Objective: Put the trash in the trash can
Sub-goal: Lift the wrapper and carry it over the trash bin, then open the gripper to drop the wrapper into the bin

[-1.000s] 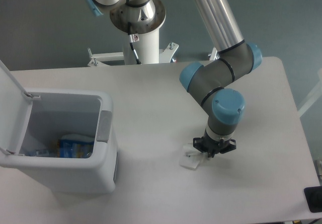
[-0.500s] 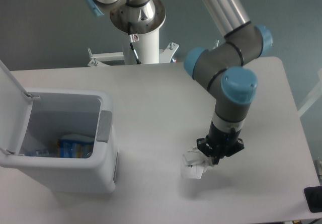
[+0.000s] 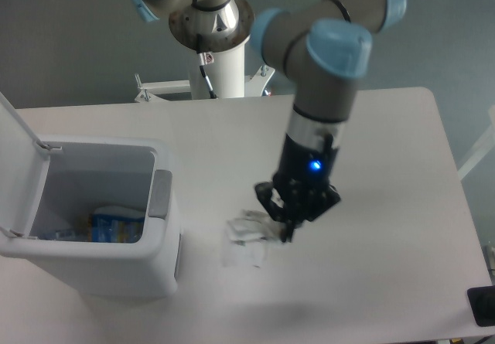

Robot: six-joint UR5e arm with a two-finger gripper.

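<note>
A small crumpled white wrapper wad (image 3: pixel 247 234) hangs above the bench, right of the trash can. The trash can (image 3: pixel 93 270), a light grey boxy bin with rounded corners, stands at the left with its lid (image 3: pixel 17 158) flipped up and a darker grey front tab (image 3: pixel 161 194).

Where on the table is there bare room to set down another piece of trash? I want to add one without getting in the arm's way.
Bare: the right part of the table, beyond the end effector, and the far strip between the trash can and the robot's base. Crowded: the gap between the trash can and the end effector, where the white wrapper wad hangs.
</note>
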